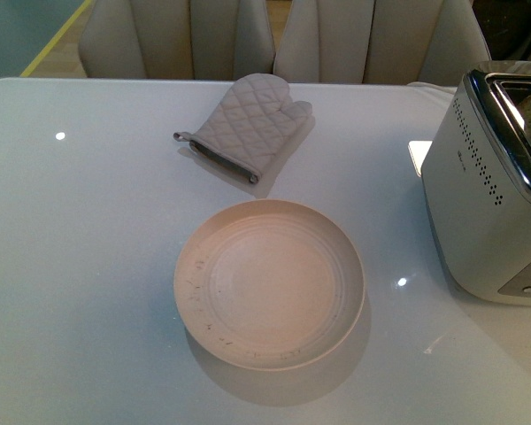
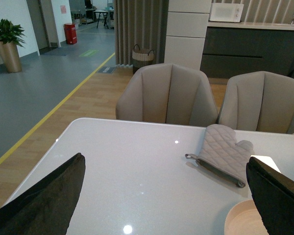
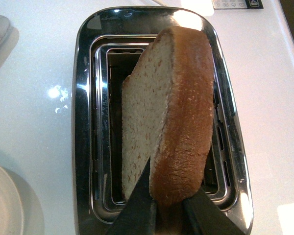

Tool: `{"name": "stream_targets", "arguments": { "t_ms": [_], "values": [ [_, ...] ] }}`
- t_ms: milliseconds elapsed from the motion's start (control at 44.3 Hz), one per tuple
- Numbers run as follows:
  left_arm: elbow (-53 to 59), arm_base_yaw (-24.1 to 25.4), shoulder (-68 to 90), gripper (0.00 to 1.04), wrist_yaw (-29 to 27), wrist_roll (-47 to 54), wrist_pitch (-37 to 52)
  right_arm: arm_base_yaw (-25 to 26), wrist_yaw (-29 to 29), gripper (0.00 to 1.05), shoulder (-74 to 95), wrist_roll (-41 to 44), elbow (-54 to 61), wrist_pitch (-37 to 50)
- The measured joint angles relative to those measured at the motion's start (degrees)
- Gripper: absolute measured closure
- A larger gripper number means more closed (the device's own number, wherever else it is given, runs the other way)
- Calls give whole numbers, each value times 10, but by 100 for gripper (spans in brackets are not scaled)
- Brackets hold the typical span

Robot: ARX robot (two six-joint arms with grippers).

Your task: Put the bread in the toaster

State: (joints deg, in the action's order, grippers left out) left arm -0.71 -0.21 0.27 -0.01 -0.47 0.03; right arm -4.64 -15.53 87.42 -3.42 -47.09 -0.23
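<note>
In the right wrist view the bread [image 3: 176, 112], a tan slice with a brown crust, stands on edge right above the chrome slot of the toaster [image 3: 85, 122]. My right gripper [image 3: 169, 208] is shut on the slice's near crust, one dark finger on each side. The slice leans slightly across the slot opening; whether its far end is inside the slot I cannot tell. From the front, the white toaster [image 1: 478, 204] stands at the table's right edge, and neither arm shows there. My left gripper [image 2: 166, 196] hangs open over the table's left part, holding nothing.
An empty beige plate [image 1: 270, 283] sits in the middle of the white table [image 1: 88, 266]. A quilted grey oven mitt [image 1: 248, 128] lies behind it. Beige chairs [image 1: 177, 40] line the far table edge.
</note>
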Motion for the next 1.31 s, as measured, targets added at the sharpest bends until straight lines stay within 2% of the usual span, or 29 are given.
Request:
{"name": "stream_targets", "arguments": {
  "t_ms": [248,429,474,610,655,677,723,790,994,1129,1310],
  "values": [
    [0,0,0,7,0,0,0,-2,11,48,-10,-6,0,5],
    [0,0,0,7,0,0,0,11,9,12,-125,-27,45,40],
    [0,0,0,7,0,0,0,12,7,7,-160,-33,61,47],
    [0,0,0,7,0,0,0,12,-10,9,-268,-33,113,50],
    [0,0,0,7,0,0,0,26,45,15,-302,-18,148,111],
    [0,0,0,7,0,0,0,34,89,20,-323,-8,176,169],
    [0,0,0,7,0,0,0,43,140,30,-350,8,221,259],
    [0,0,0,7,0,0,0,44,153,41,-367,18,254,299],
    [0,0,0,7,0,0,0,45,155,71,-407,27,325,313],
    [0,0,0,7,0,0,0,45,155,101,-454,29,366,313],
    [0,0,0,7,0,0,0,45,155,103,-512,31,405,295]
  ]
}}
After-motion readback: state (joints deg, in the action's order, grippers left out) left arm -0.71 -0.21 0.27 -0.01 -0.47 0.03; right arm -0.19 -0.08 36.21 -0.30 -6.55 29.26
